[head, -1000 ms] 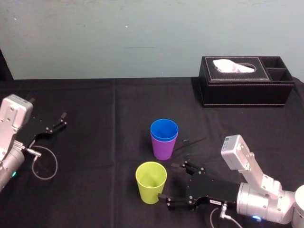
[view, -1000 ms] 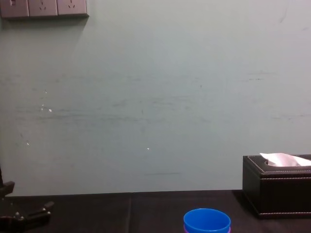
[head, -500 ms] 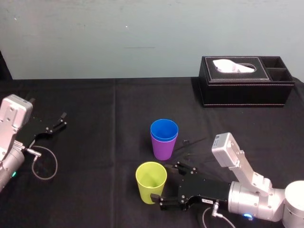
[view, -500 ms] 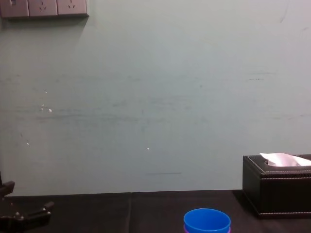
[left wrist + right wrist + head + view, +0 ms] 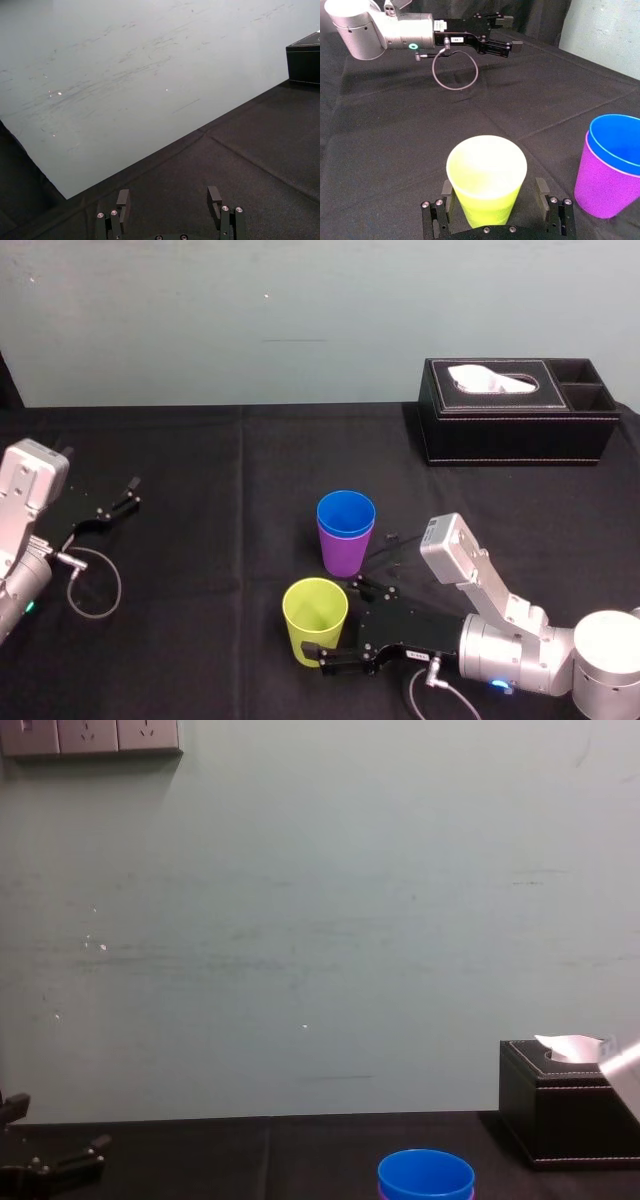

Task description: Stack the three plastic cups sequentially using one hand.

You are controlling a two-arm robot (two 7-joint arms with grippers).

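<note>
The yellow-green cup [image 5: 315, 621] stands upright near the table's front. My right gripper [image 5: 340, 622], the hand, is open, one finger on each side of the cup. In the right wrist view the yellow-green cup [image 5: 487, 180] sits between the fingers [image 5: 446, 194] with a small gap on both sides. Just behind it stands the purple cup [image 5: 344, 554] with the blue cup [image 5: 346, 513] nested inside. My left gripper [image 5: 115, 502] rests open at the far left of the table, nothing between its fingers [image 5: 123, 199].
A black tissue box [image 5: 518, 412] with a white tissue stands at the back right. A grey cable loop [image 5: 95, 585] lies by the left arm. The black tablecloth between the cups and the left arm is bare.
My right gripper has slid left along the table, so its open fingers now flank the yellow-green cup. The cups and the left arm have stayed in place.
</note>
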